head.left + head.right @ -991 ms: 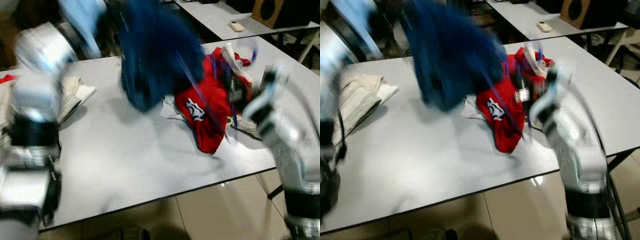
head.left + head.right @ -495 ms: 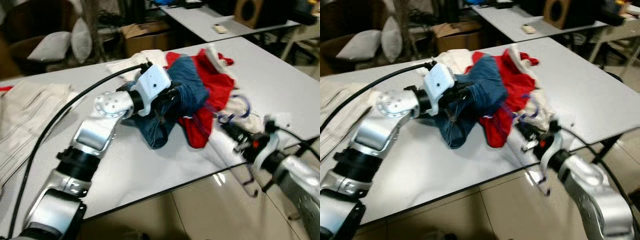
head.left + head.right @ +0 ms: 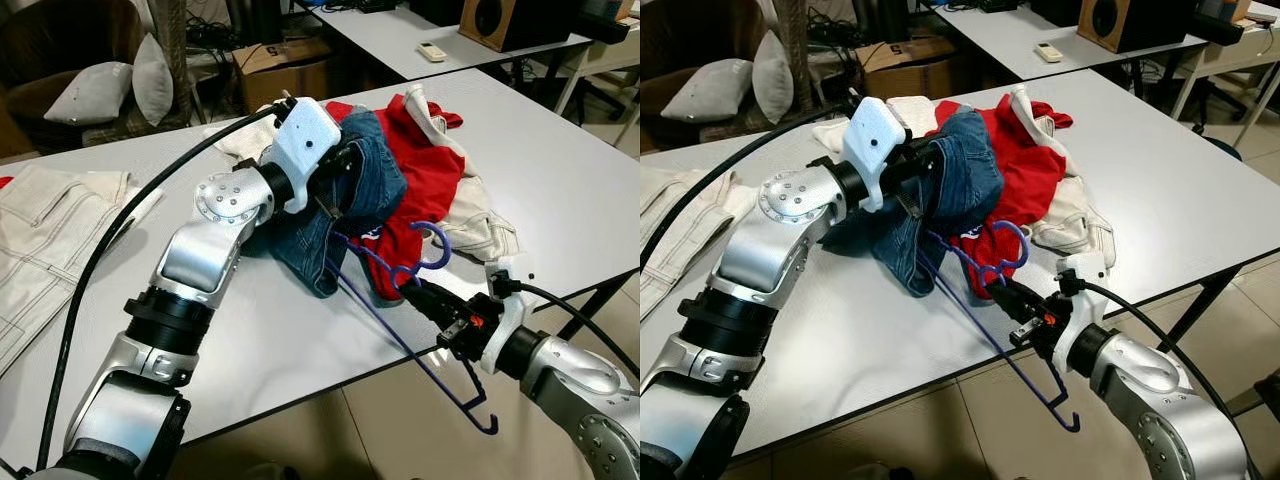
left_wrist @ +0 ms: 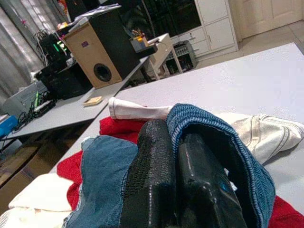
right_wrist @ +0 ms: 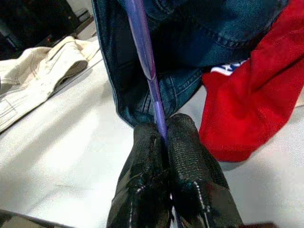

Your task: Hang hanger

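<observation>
Your right gripper (image 5: 164,135) has just drawn the purple hanger (image 3: 400,310), pinched tight, toward the table's near edge (image 3: 300,395), while your left gripper (image 4: 175,156) stays clamped on the jeans (image 3: 360,190), and the hanger's one end is still in the jeans

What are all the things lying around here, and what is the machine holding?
Table: one, white-grey, in front of the robot.
Jeans: one pair, blue, on the pile at the table's middle, pinched by the left hand.
Red garment: one, red, under and beside the jeans.
Cream garment: one, off-white, at the pile's right edge.
Pale trousers: one pair, cream, flat on the table's left.
Hanger: one, purple, running from the jeans past the table's front edge, held by the right hand.
Second table: one, behind, with a remote and a speaker.
Cushions: two, grey, back left.
Left hand: black, shut on the jeans.
Right hand: black, shut on the hanger.
</observation>
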Motion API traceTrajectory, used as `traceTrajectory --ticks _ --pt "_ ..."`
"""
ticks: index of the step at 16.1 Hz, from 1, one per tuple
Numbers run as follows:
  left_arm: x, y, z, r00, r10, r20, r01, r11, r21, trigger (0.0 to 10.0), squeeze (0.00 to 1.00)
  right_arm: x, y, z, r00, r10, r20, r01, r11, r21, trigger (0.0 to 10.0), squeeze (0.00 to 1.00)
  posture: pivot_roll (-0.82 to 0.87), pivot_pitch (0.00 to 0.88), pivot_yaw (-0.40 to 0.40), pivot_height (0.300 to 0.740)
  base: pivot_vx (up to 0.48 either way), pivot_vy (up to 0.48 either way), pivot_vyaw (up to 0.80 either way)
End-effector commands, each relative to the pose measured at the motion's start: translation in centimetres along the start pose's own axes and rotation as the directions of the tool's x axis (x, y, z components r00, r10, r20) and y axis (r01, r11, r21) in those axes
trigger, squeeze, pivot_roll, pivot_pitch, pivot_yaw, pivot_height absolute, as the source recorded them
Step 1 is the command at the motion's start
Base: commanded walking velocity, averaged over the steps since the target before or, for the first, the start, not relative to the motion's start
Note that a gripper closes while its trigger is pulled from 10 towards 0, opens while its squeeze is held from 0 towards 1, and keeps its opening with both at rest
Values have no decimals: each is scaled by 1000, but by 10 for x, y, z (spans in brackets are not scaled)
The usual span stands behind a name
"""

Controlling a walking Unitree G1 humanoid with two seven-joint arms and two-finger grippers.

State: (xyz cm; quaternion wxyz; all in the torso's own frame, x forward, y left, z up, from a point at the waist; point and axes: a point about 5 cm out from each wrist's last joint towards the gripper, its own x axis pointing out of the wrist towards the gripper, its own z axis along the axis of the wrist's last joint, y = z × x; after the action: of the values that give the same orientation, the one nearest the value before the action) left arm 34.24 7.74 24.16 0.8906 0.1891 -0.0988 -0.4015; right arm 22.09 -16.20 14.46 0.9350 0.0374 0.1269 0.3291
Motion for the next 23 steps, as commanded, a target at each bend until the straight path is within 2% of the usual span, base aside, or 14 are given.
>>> traceTrajectory --ticks 1,2,3,5,6,8,11,12,14,18,19,21,22,23 --pt "-2 5 10 1000 5 24 -5 1000 16 0 0 3 1 6 1000 4 30 -3 1000 -19 10000 0 -106 0 86 740 0 0 0" --pt "-4 0 9 999 -42 20 42 999 22 0 0 8 -5 12 996 -40 78 41 999 -19 10000 0 -106 0 88 740 0 0 0" --pt "-5 -5 7 996 -92 5 92 995 30 0 0 15 -5 20 991 -16 131 15 1000 13 10000 0 -106 0 88 740 0 0 0" --pt "-4 -7 4 996 -89 -5 89 996 27 0 0 23 3 26 983 78 167 -84 996 27 10000 0 -100 0 83 740 0 0 0" --pt "0 -5 3 999 -47 -12 47 999 26 0 0 28 13 25 969 198 146 -203 979 22 10000 0 -94 0 76 740 0 0 0" --pt "2 -4 4 1000 -25 -16 25 999 36 0 0 30 19 21 960 256 112 -258 966 9 10000 0 -86 0 67 740 0 0 0" --pt "4 -8 2 999 -35 -29 36 998 47 0 0 34 22 23 959 260 108 -259 966 -30 10000 0 -83 0 65 740 0 0 0" --pt "4 -9 -4 998 -32 -60 36 996 76 0 0 41 15 31 981 137 136 -128 989 -71 10000 0 -84 0 64 740 0 0 0" --pt "1 -7 -9 995 -21 -93 31 993 112 0 0 49 -2 36 983 -89 164 99 994 -56 10000 0 -84 0 63 740 0 0 0" --pt "-6 -9 -18 987 -71 -146 89 989 121 0 0 58 -10 57 929 -193 316 168 980 106 10000 0 -75 0 62 740 0 0 0" --pt "-7 -12 -22 981 -91 -169 113 986 125 0 0 60 -11 63 915 -196 353 147 976 162 10000 0 -73 0 61 740 0 0 0" --pt "-15 -22 -38 952 -174 -252 216 965 151 0 0 63 -18 77 862 -230 452 44 922 385 10000 0 -63 0 53 740 0 0 0" --pt "-17 -27 -42 944 -206 -259 249 958 144 0 0 63 -20 77 856 -233 462 7 898 439 10000 0 -62 0 51 740 0 0 0" --pt "-18 -28 -43 941 -219 -259 261 955 141 0 0 64 -21 77 855 -234 463 -1 892 452 10000 0 -62 0 51 740 0 0 0"
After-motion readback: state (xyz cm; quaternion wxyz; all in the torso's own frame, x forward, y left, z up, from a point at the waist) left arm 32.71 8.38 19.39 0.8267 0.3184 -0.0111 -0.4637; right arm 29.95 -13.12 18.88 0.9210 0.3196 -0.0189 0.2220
